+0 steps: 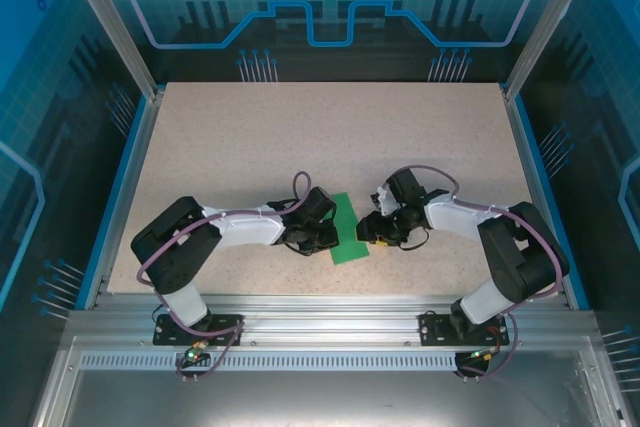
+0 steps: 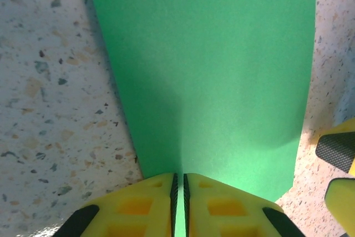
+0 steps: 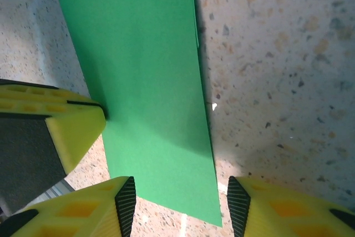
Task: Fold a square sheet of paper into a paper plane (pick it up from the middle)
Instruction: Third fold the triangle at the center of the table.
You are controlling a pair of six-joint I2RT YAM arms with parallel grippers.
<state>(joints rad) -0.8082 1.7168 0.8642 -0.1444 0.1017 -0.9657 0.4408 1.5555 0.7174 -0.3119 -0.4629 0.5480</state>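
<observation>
Top external: the green sheet of paper lies on the speckled table, low in the centre of the frame. The left gripper is at its left edge and the right gripper at its right.

Left wrist: at bottom centre, the left gripper has its jaws slightly open over the sheet's near edge.

Right wrist: at the bottom, the right gripper has its jaws apart, astride the sheet's lower end and not clamping it.

Top external view from high behind the arm bases, looking down over the whole desk, both wrist views close above it, looking past their fingers, all three sharing the green paper
</observation>
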